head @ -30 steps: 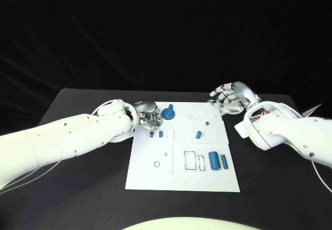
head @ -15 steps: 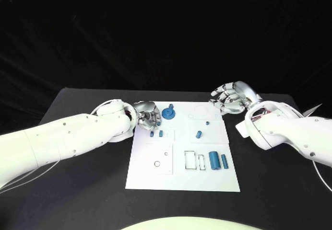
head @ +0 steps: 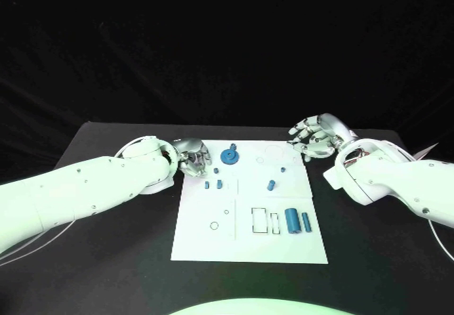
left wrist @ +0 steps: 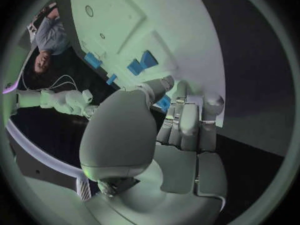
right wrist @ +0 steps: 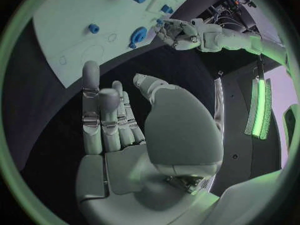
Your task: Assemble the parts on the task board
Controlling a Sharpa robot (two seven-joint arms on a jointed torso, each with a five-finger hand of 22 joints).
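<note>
The white task board (head: 250, 243) lies mid-table. A round blue part (head: 230, 156) stands near its far left corner. My left hand (head: 194, 156) hovers at the board's left edge, just left of that part and apart from it, fingers loosely bent and holding nothing. From the left wrist the fingers (left wrist: 181, 130) reach toward the board (left wrist: 162, 25), a bit of blue showing past their tips. My right hand (head: 317, 134) hangs off the far right corner, fingers apart and empty (right wrist: 125, 130). Two blue cylinders (head: 299, 220) lie at the board's right.
Three small blue pieces (head: 213, 184) sit below the round part, and two more (head: 271, 184) (head: 283, 169) in the board's middle. Outlined slots (head: 265, 220) lie beside the cylinders. Black table (head: 104, 262) surrounds the board.
My left hand has drawn back to the left, away from the round blue part, which stays in place. The right hand has barely moved.
</note>
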